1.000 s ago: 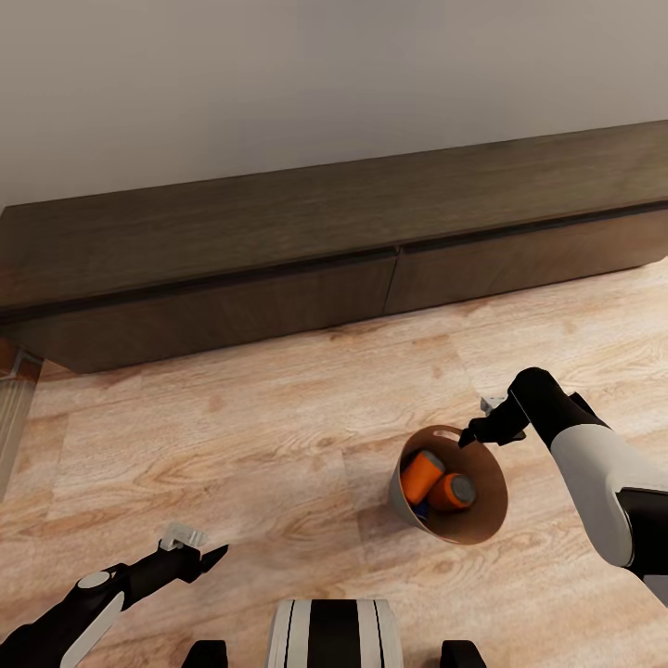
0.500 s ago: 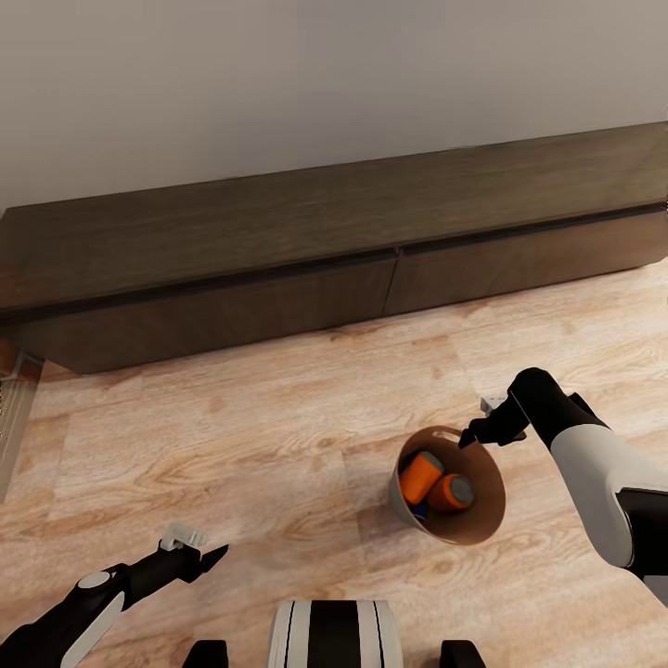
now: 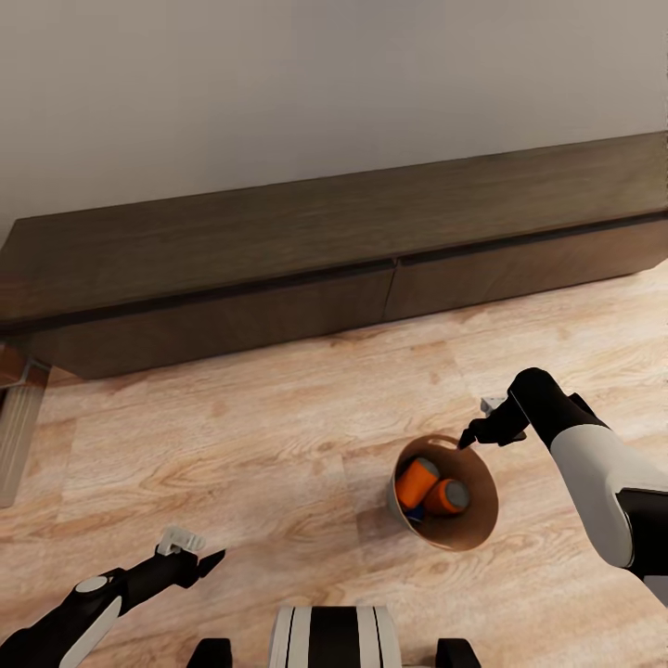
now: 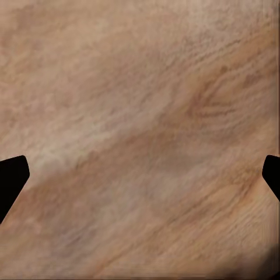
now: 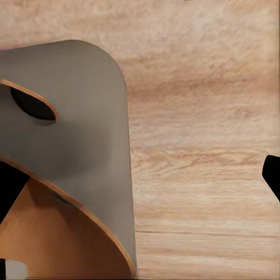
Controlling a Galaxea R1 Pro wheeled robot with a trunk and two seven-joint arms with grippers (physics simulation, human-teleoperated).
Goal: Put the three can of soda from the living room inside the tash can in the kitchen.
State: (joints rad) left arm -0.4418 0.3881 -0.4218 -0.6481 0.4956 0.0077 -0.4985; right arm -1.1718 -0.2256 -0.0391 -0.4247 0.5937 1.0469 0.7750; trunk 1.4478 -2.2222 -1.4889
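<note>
— So where's the tash can (image 3: pixel 452 533)?

— On the pale wood floor (image 3: pixel 241 445), in front of the long dark cabinet (image 3: pixel 306 250), just fwd of the robot's right side. Tilted, mouth toward the head cam, copper inside showing.

— Cans?

— Two orange cans of soda lie inside: one (image 3: pixel 415 481) on the left, the other (image 3: pixel 448 496) just beside it on the right, touching or nearly so. A bit of blue can (image 3: pixel 417 510) peeks out under them, mostly hidden.

— Right gripper?

— Right gripper (image 3: pixel 469 436) is at the bin's far rim. In the right wrist view one finger tip (image 5: pixel 272 175) is out over bare floor, well apart from the other finger (image 5: pixel 9 186), which sits at the rim of the bin (image 5: pixel 87 157), by the oval handle hole. So jaws are spread wide, w/ the bin's wall between them. Can't tell whether they actually clamp it.

— Left?

— Left gripper (image 3: pixel 199 561) hangs low over the floor near the robot's base, well apart from the bin. Left wrist view: both finger tips (image 4: pixel 11 178) at opposite edges, only wood grain between them. Wide open, holding nothing.
</note>
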